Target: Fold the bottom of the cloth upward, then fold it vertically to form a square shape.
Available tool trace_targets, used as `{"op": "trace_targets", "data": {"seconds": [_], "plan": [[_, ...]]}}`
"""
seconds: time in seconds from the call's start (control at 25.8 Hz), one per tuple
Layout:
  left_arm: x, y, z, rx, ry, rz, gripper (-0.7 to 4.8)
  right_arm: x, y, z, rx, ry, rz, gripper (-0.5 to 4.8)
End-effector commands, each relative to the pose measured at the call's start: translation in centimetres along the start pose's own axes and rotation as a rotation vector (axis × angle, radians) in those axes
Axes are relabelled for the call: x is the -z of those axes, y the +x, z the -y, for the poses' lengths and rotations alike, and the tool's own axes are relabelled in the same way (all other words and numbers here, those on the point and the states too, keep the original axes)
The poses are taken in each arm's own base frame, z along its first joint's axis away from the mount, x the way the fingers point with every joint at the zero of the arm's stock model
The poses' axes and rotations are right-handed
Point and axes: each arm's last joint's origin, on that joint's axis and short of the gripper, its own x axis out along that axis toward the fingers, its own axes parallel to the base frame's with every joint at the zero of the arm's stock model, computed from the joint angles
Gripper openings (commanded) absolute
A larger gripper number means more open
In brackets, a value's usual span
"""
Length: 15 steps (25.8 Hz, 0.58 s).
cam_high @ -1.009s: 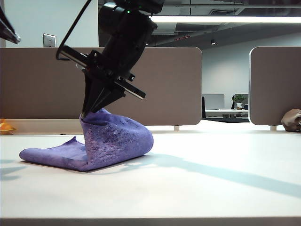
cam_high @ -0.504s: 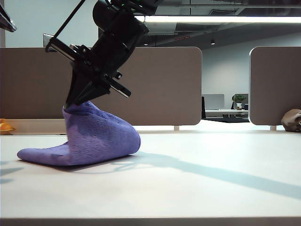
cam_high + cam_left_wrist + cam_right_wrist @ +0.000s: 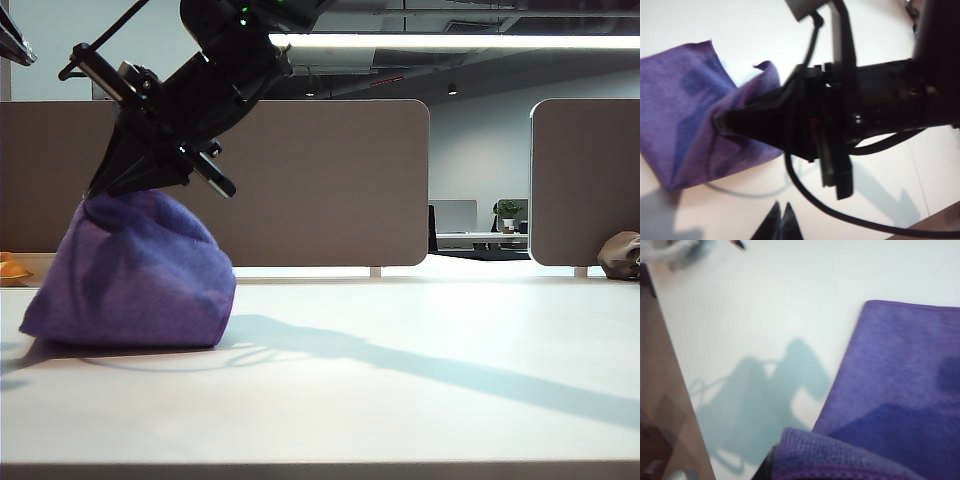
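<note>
While the purple cloth (image 3: 130, 270) sat at the left end of the white desk (image 3: 420, 380), a black arm reached down from upper centre and held its raised edge. This was the right gripper (image 3: 100, 190), which had crossed to the left side; its jaws were pinched on a corner of the cloth, lifting it into a tall mound whose lower part rested on the desk. The left gripper (image 3: 781, 222) showed in its own wrist view and at the top-left corner of the exterior view, jaws pressed together and empty, hovering near the cloth and the other arm. Far right, a small brown lump (image 3: 620, 255) lay well apart.

The step appeared to be the vertical fold, with one side being carried over the other. The next move would likely call for lowering the held corner onto the opposite edge, lining up the stitched borders, then letting go.
</note>
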Motion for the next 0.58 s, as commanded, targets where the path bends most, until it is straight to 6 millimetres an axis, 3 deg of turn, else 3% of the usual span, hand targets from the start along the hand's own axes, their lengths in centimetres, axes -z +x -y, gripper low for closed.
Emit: {"op": "trace_targets", "data": {"seconds": [0.04,0.58], "plan": [[0.0,-0.2,0.1,0.023,0.004,0.005,-0.06,-0.1,0.3,0.1,-0.009,0.006,0.012,-0.07],[1.2,-2.5,1.3,0.040,0.018,0.052,-0.06,-1.0,1.1,0.5,-0.063,-0.036,0.109,-0.07]]}}
